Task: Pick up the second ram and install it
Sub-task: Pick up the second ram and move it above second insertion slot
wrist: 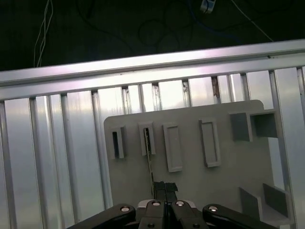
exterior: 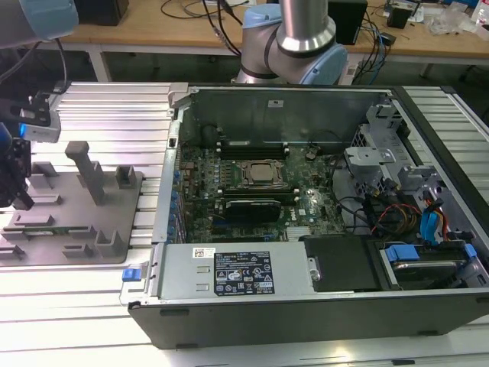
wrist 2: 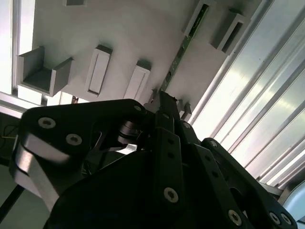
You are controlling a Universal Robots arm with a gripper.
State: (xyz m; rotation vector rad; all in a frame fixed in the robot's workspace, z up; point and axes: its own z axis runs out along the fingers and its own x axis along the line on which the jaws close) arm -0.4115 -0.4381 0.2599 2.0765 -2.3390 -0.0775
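Your slatted aluminium table [exterior: 99, 122] carries everything here. On it, toward the exterior view's right, you have the open computer case [exterior: 306, 310] lying on its side, with the green motherboard [exterior: 306, 205] facing up inside. Your arm [exterior: 306, 34] rises at the far side of the case. On the exterior view's left, close beside the case, the grey holder plate [exterior: 84, 218] lies flat on the table, with grey blocks [exterior: 90, 172] standing on it. Your gripper [exterior: 19, 195] hangs over that plate's left end in the exterior view. In both wrist views the second ram [wrist 2: 183, 50] [wrist: 149, 162] stands on its long edge on the plate. One end sits in a slotted block [wrist: 147, 138] and the other in a second one, with the gripper's tip above the stick. The jaws are closed, but not on the stick
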